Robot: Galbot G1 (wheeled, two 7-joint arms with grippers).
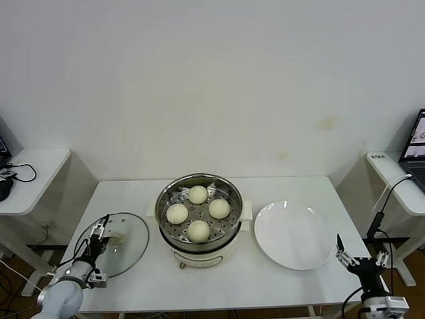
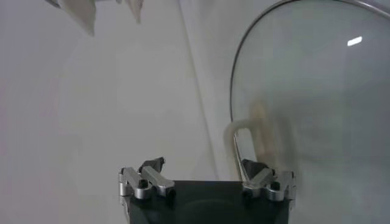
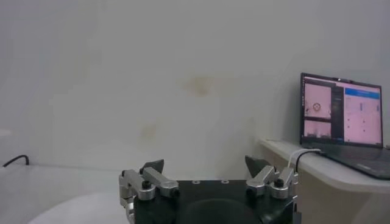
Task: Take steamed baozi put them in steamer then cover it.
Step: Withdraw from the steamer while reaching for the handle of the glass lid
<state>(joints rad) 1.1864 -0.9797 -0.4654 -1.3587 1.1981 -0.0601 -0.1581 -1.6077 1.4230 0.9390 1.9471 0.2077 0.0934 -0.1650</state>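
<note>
Glass cover (image 1: 118, 243) lies flat beside the steamer (image 1: 199, 216), which already holds four baozi (image 1: 198, 230). The left gripper (image 1: 99, 234), jaws wide and empty, should straddle the cream handle (image 1: 117, 236) squarely before closing. The right gripper (image 1: 362, 261) idles open beyond the plate (image 1: 294, 234).

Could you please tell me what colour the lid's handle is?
Cream, on the round clear glass lid; its oblong handle shows best in the left wrist view.

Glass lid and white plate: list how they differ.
The glass lid is see-through with a metal rim and a cream handle; the white plate is opaque and bare. The lid lies left of the steamer, at the open left gripper; the plate lies right of it. Both are round and flat on the table.
</note>
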